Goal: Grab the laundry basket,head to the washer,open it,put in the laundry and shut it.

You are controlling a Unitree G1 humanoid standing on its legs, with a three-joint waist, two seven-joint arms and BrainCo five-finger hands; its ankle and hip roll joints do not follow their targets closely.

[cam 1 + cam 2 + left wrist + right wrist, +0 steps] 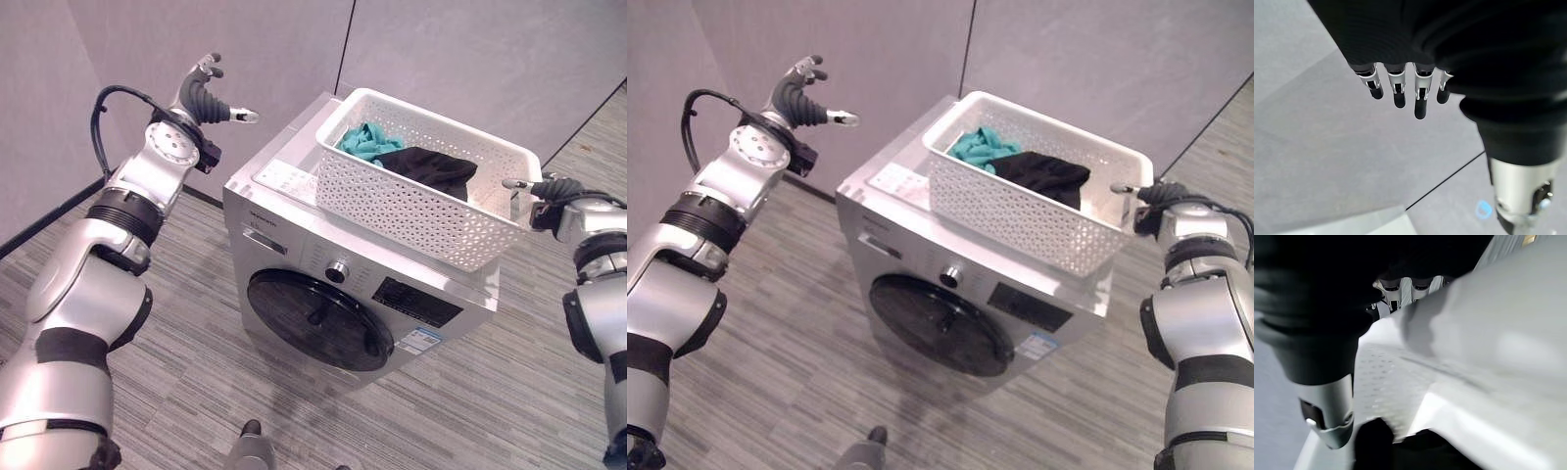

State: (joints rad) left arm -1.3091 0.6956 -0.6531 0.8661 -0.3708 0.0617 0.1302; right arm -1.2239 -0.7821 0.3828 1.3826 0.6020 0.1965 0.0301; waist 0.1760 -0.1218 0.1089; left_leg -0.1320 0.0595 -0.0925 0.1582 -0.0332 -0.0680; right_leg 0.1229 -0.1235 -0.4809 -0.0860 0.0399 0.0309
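From the head views, the white laundry basket (421, 186) is sitting on the washer (333, 294) (door closed), holding teal and black laundry (407, 157). The left hand (203, 98) is hanging in air, fingers relaxed. In the right wrist view, the right hand (1400, 289) is at the basket's end, fingers open.

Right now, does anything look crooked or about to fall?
No. The white laundry basket sits straight on the washer, its right end by the right hand. Nothing has spilled; the clothes are inside.
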